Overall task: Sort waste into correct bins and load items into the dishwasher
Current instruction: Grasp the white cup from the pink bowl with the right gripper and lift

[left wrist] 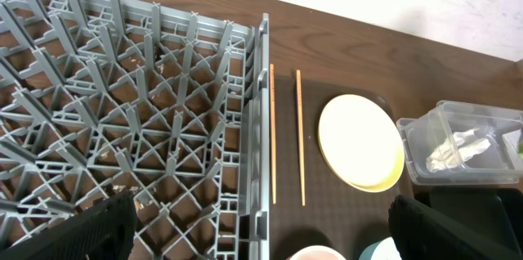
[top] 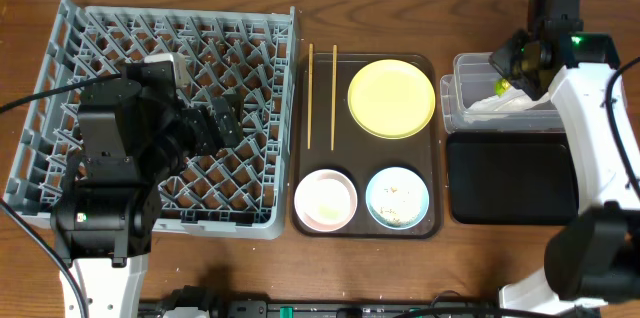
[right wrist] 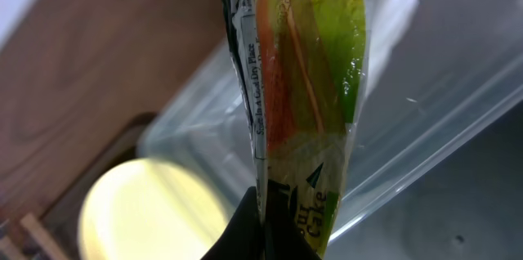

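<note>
My right gripper [top: 508, 66] [right wrist: 265, 227] is shut on the green-and-yellow snack wrapper [right wrist: 310, 72] and holds it over the clear tub [top: 450, 98] [right wrist: 425, 88]. The crumpled white napkin [top: 512, 106] [left wrist: 458, 147] lies in that tub. My left gripper [top: 225, 123] [left wrist: 278, 231] is open and empty above the grey dish rack [top: 60, 88] [left wrist: 122, 88], near its right wall. On the brown tray [top: 425, 223] lie two chopsticks [top: 321, 93] [left wrist: 286, 133], the yellow plate [top: 391, 98] [left wrist: 359, 141], the pink-white bowl [top: 326, 199] and the light blue bowl [top: 397, 197], which holds whitish scraps.
The black tray [top: 512, 178] sits just in front of the clear tub at the right. The white shape [top: 163, 61] over the rack is the camera on my left arm, not the cup. The wooden table's far edge meets a white wall.
</note>
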Robot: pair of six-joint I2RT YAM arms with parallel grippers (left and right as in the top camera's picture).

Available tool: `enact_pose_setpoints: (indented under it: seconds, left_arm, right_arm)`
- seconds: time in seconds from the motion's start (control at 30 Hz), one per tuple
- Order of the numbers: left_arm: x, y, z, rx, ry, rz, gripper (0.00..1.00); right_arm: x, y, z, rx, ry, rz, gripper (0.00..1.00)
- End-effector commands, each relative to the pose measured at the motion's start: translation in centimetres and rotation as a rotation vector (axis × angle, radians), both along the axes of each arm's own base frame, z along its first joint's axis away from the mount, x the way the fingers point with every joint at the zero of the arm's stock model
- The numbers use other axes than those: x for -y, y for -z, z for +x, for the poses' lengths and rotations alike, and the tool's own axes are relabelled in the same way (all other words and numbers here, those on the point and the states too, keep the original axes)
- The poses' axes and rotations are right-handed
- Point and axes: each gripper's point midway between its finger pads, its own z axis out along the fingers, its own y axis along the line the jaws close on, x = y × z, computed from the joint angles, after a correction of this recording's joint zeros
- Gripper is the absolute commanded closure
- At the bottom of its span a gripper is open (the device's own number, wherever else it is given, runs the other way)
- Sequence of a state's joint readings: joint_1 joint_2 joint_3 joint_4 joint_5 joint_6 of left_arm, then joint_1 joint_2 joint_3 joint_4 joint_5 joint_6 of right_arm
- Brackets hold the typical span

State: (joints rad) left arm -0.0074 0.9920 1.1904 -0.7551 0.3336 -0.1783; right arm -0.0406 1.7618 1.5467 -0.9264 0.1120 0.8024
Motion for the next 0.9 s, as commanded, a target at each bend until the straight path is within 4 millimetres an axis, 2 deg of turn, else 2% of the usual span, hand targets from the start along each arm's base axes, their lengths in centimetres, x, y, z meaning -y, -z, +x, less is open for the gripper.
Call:
enact_pose_setpoints:
  seconds: [0.0, 0.07, 0.1, 0.17, 0.23, 0.37, 0.5, 0.6, 0.73, 0.77, 0.87]
  left_arm:
    - [-0.2, -1.2, 0.0, 0.037, 0.002, 0.021, 0.00]
    - [-0.2, -1.2, 0.0, 0.037, 0.002, 0.021, 0.00]
    - [-0.2, -1.2, 0.0, 0.037, 0.002, 0.021, 0.00]
    - [-0.2, -1.3, 0.1, 0.042, 0.002, 0.021, 0.00]
    - [-0.2, -1.4, 0.2, 0.047, 0.003, 0.020, 0.00]
    - [-0.1, -0.8, 0.3, 0.023, 0.007, 0.019, 0.00]
    - [-0.1, 0.1, 0.2, -0.017, 0.009, 0.017, 0.00]
    - [0.1, 0.4, 0.0, -0.034, 0.018, 0.010, 0.00]
    - [0.7, 0.6, -0.4, -0.047, 0.043, 0.004, 0.00]
    - [0.8, 0.7, -0.5, -0.052, 0.050, 0.007, 0.00]
    - [1.1, 0.9, -0.9, -0.061, 0.071, 0.022, 0.00]
  right_arm:
    - [1.2, 3.2, -0.6, -0.079, 0.083, 0.024, 0.99]
    - [1.1, 4.2, -0.8, -0.108, 0.080, 0.036, 0.95]
    - [1.1, 4.4, -0.9, -0.118, 0.079, 0.038, 0.83]
    - [1.0, 4.2, -0.8, -0.115, 0.065, 0.034, 0.66]
    - [0.9, 2.7, -0.4, -0.077, 0.021, 0.026, 0.57]
    - [-1.1, -2.0, 0.7, 0.070, -0.172, 0.020, 0.55]
    - [-5.7, -7.3, 0.6, 0.235, -0.509, 0.006, 0.55]
    - [-9.4, -9.6, -1.0, 0.297, -0.720, 0.007, 0.51]
    - [-15.1, -10.0, -3.6, 0.308, -0.982, 0.064, 0.51]
    - [-16.9, -9.6, -4.4, 0.298, -1.052, 0.082, 0.50]
    - [-20.5, -8.2, -5.7, 0.253, -1.152, 0.090, 0.51]
